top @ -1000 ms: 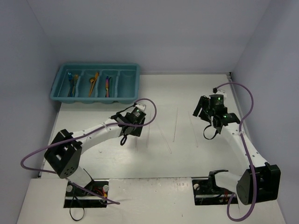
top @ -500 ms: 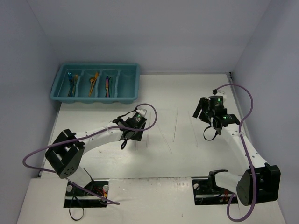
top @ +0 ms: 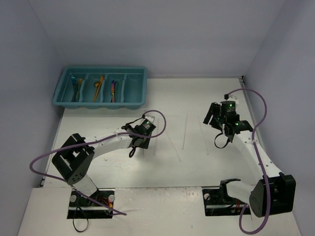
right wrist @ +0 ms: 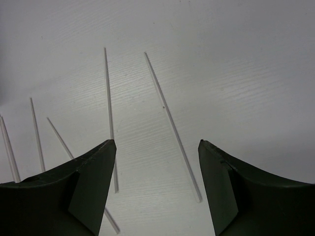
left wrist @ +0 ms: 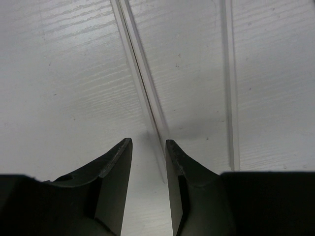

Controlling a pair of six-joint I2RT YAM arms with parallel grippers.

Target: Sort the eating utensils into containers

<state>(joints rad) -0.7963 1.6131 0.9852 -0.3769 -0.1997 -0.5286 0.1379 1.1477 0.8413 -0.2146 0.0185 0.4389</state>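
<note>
Left tool (top: 134, 149) has eased toward 5 o'clock and narrowed; right tool (top: 208, 116) is unmoved. Top view: coloured utensils (top: 98, 86) lie in the teal tray (top: 63, 87) at 10 o'clock. Left wrist: fingers (left wrist: 118, 162) straddle a translucent stick (left wrist: 140, 69) on the table (left wrist: 59, 73), not clamped. Right wrist: tool released, sticks (right wrist: 167, 118) lying at 12 o'clock

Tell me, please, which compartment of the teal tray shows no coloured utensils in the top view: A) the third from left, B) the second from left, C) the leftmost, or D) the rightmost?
D: in the top view the rightmost compartment of the teal tray shows only bare teal floor, while the other three each hold coloured utensils.
</note>
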